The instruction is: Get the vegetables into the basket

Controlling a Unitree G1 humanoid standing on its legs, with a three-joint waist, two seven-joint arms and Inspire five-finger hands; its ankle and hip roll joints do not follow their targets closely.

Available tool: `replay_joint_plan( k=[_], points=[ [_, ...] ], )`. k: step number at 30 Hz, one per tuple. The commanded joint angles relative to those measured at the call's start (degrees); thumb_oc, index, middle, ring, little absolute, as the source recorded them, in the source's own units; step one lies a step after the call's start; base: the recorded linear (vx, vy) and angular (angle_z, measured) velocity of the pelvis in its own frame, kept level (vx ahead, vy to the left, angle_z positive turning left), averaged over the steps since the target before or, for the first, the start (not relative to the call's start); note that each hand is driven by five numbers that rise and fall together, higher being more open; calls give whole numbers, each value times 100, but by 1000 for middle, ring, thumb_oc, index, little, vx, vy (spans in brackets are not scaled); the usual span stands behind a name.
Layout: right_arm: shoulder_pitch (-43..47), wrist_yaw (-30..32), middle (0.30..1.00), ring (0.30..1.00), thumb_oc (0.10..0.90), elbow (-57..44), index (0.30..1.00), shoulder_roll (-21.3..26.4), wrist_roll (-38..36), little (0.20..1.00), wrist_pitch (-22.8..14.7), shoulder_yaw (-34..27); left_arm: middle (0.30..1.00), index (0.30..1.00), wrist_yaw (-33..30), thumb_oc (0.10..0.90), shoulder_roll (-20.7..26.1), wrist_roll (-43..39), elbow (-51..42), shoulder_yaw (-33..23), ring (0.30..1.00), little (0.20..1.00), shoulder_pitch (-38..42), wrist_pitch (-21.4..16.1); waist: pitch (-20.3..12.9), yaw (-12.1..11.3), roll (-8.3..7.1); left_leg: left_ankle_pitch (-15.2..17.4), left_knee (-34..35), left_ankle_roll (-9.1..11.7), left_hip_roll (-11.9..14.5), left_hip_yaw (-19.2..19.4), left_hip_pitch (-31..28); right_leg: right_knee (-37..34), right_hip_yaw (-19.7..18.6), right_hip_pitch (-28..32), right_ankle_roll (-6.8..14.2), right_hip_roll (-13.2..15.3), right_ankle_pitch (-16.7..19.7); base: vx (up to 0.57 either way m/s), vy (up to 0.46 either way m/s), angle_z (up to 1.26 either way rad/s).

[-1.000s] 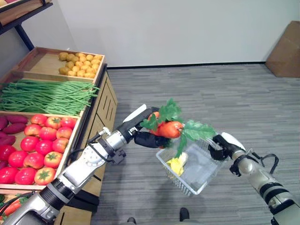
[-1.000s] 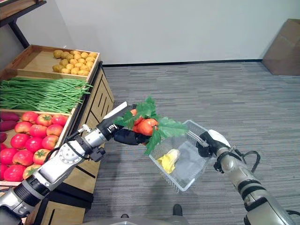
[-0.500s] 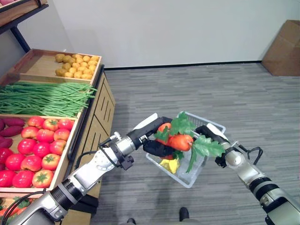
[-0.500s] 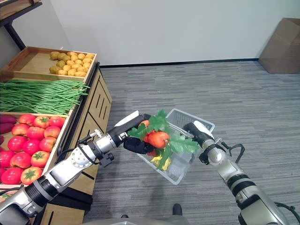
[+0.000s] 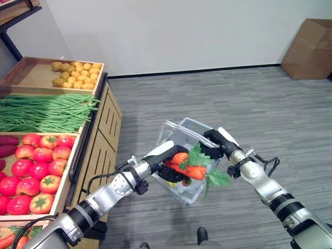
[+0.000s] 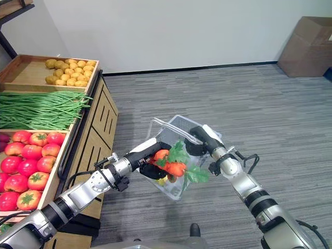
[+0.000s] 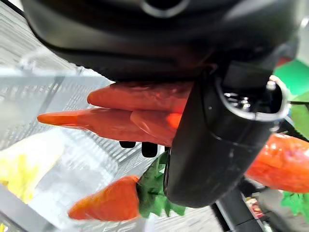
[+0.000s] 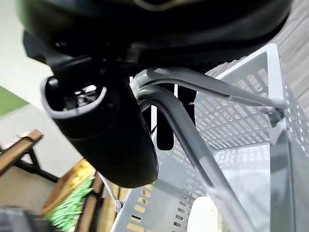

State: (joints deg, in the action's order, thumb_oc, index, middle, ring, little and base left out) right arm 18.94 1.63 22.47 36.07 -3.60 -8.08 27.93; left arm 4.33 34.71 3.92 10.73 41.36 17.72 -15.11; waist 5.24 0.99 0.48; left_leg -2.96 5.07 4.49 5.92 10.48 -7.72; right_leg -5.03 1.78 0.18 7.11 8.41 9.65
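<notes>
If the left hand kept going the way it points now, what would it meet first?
Probably the basket: the left hand, curled round the carrots, already reaches into it, so its floor or far wall comes first; depth is uncertain.

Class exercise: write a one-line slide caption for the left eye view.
Left hand lowers leafy carrots into the clear basket held by the right hand, beside the produce stand.
</notes>
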Motion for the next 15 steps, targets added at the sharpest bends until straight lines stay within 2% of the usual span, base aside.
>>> replay_joint_plan(
  k=[1, 12, 15],
  points=[
    [736, 183, 300, 300, 400, -1065, 300, -134, -724, 300, -848, -564, 300, 300, -461, 400, -154, 293, 289, -66, 300, 300, 735, -381, -364, -55, -193, 58, -7, 92, 72, -50, 219, 3, 250, 341, 245, 187, -370, 0, 0, 0],
    [363, -151, 300, 300, 400, -1974, 300, -49, -1115, 300, -938, -527, 300, 300, -981, 400, -238, 1514, 1473, -411, 300, 300, 583, -191, -407, -22, -193, 42, -7, 113, 80, 1, 229, 3, 239, 314, 251, 180, -348, 0, 0, 0],
    [264, -206, 300, 300, 400, -2239, 300, -38, -1198, 300, -948, -521, 300, 300, -1357, 400, -284, 2118, 1919, -602, 300, 300, 585, 44, -408, -19, -203, 41, -7, 115, 81, 16, 239, 3, 218, 294, 250, 177, -340, -2, -1, -1]
  ],
)
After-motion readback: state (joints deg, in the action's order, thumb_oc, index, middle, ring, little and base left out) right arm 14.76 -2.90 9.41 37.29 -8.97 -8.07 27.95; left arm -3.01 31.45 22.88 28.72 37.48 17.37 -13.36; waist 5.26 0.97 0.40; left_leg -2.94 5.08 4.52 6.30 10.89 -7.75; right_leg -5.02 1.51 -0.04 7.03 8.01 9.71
